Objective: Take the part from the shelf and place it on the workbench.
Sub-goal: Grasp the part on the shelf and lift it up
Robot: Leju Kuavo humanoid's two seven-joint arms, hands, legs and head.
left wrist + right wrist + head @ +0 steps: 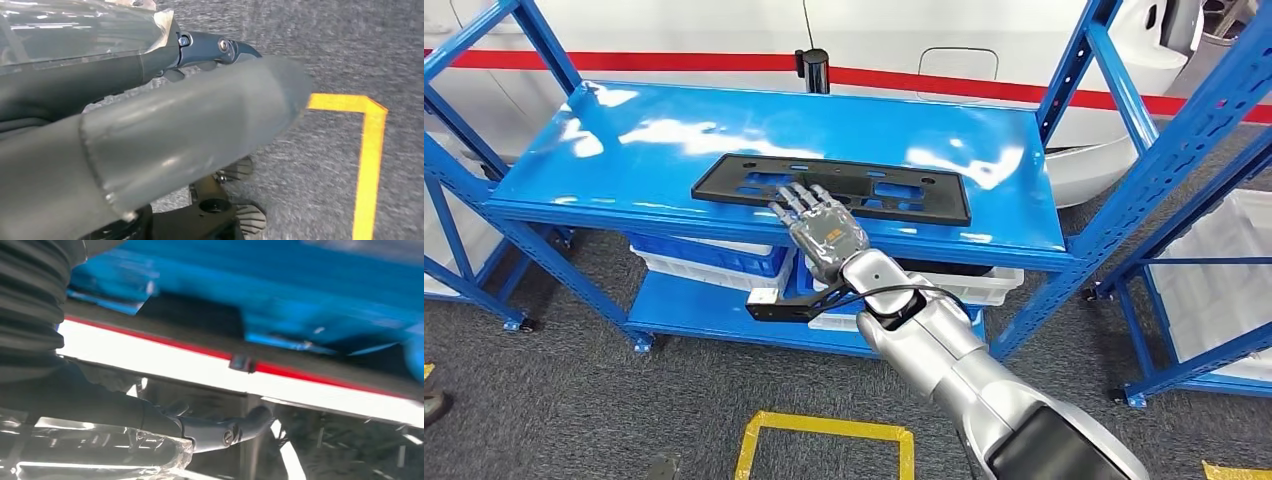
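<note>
part: flat black slotted plate on glossy blue shelf | right hand fingers spread, hovering over it

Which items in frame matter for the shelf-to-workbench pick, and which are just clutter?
Job:
- black part, flat on the blue shelf's top deck
- right hand, reaching out over the part's near edge, fingers spread

Lying about:
- blue and white bins on the lower shelf level
- yellow floor tape
- second blue rack on the right
- white vehicle body with red stripe behind
</note>
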